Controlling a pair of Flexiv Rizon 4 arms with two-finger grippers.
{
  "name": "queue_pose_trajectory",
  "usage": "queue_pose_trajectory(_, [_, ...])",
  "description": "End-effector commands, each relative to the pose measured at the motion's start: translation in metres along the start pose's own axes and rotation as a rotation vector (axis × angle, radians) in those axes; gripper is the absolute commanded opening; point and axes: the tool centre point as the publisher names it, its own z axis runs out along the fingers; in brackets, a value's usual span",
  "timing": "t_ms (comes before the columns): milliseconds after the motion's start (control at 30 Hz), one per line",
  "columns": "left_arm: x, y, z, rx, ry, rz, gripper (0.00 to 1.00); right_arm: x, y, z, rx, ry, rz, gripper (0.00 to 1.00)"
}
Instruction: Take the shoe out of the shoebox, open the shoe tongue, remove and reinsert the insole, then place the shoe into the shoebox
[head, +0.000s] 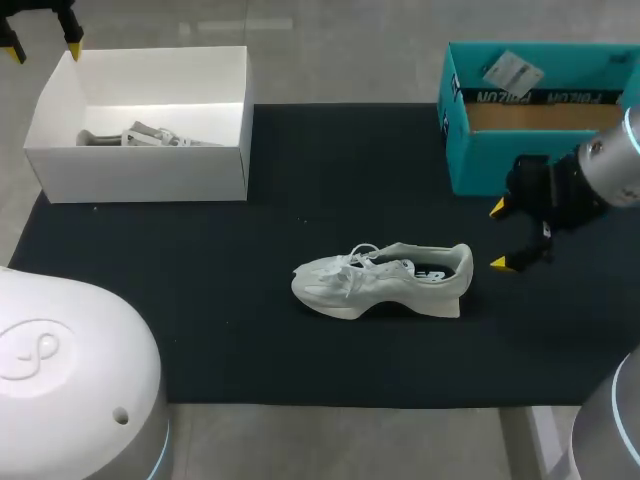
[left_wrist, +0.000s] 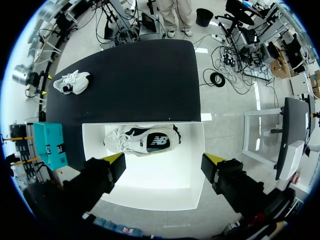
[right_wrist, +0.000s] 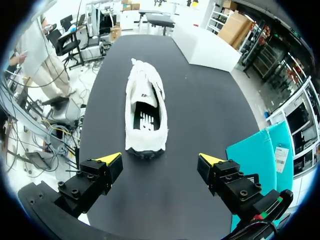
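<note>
The left gripper (head: 42, 47) hangs with its jaws wide above the white shoebox (head: 140, 175), which holds one of the two white shoes (head: 150, 136). The second shoe (head: 385, 280) stands on the black mat (head: 250, 330) at the middle. Near its heel the right gripper (head: 497, 236) is also spread wide and empty, just in front of the one teal box (head: 520, 160).

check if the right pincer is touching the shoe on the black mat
Apart. The right wrist view shows bare black mat between the right pincer and the heel of the shoe; the head view agrees.
</note>
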Motion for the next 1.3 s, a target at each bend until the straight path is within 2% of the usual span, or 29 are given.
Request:
queue_pose_trajectory(33, [0.0,0.0,0.0,0.0,0.001,0.001,1.0,0.006,-0.01,0.021,-0.101,0.004,0.007,1.0])
queue_pose_trajectory(233, [0.0,0.0,0.0,0.0,0.001,0.001,1.0,0.009,-0.016,0.046,-0.168,0.055,0.023,1.0])
queue_pose_trajectory(433, [0.0,0.0,0.0,0.0,0.001,0.001,1.0,0.01,-0.012,0.068,-0.25,0.1,0.034,1.0])
queue_pose_trajectory(633, [0.0,0.0,0.0,0.0,0.001,0.001,1.0,0.015,-0.007,0.084,-0.275,0.128,0.045,1.0])
queue_pose_trajectory(933, [0.0,0.0,0.0,0.0,0.001,0.001,1.0,0.027,0.008,0.096,-0.311,0.163,0.057,1.0])
queue_pose_trajectory(1300, [0.0,0.0,0.0,0.0,0.001,0.001,1.0,0.031,0.012,0.12,-0.319,0.189,0.063,1.0])
